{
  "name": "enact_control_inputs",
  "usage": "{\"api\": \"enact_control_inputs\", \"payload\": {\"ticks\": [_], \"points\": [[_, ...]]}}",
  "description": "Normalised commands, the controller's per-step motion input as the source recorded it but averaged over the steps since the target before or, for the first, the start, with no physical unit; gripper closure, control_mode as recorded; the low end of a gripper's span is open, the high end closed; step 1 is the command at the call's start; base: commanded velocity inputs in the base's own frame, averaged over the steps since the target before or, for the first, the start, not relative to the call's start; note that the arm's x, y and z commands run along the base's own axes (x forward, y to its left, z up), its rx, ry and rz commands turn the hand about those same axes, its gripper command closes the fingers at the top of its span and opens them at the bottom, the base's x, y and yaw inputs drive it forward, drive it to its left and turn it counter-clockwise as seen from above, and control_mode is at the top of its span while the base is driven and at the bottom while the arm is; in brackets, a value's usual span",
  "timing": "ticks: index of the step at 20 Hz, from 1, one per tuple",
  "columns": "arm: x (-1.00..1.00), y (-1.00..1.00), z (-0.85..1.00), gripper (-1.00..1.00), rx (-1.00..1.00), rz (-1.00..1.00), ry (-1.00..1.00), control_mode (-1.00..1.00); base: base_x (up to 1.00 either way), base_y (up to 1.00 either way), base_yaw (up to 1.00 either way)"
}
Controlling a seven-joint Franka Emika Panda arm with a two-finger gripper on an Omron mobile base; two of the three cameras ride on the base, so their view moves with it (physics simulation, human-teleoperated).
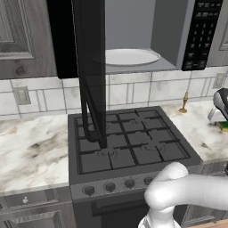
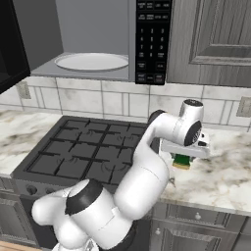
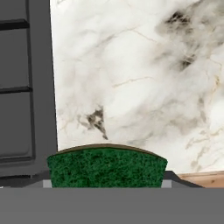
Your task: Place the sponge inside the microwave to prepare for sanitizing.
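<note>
The sponge (image 3: pixel 106 168), dark green on top and yellow below, sits between my gripper's (image 3: pixel 106 183) two finger tips and fills the gap from one to the other. From the right base view, the gripper (image 2: pixel 183 158) points down over the marble counter right of the stove, shut on the sponge (image 2: pixel 182 162) close above the counter. At the right edge of the left base view the gripper (image 1: pixel 221 121) and the sponge (image 1: pixel 222 126) show again. The microwave (image 2: pixel 152 39) hangs above the stove, door (image 1: pixel 91 67) swung wide open, white turntable plate (image 1: pixel 129 57) bare inside.
A black gas stove (image 1: pixel 129 142) lies below the microwave, left of the gripper. A slim brass stand (image 1: pixel 184 103) stands at the backsplash on the right counter (image 2: pixel 225 171). Grey cabinets (image 2: pixel 215 39) flank the microwave. The open door juts out over the stove's left half.
</note>
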Motion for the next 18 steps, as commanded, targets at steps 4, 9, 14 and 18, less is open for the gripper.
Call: {"api": "enact_control_inputs", "payload": {"ticks": [4, 9, 14, 18], "points": [[-0.3, 0.56, 0.58, 1.0, 0.0, 0.0, -0.09, -1.0, 0.0, 0.0, 0.0], [-0.31, 0.57, 0.59, 1.0, 0.0, 0.0, -0.07, -1.0, 0.0, 0.0, 0.0], [-0.25, 0.59, 0.59, 1.0, 0.0, 0.0, 0.0, -1.0, 0.0, 0.0, 0.0], [-0.17, 0.65, 0.56, 1.0, 0.0, 0.0, -0.02, -1.0, 0.0, 0.0, 0.0]]}}
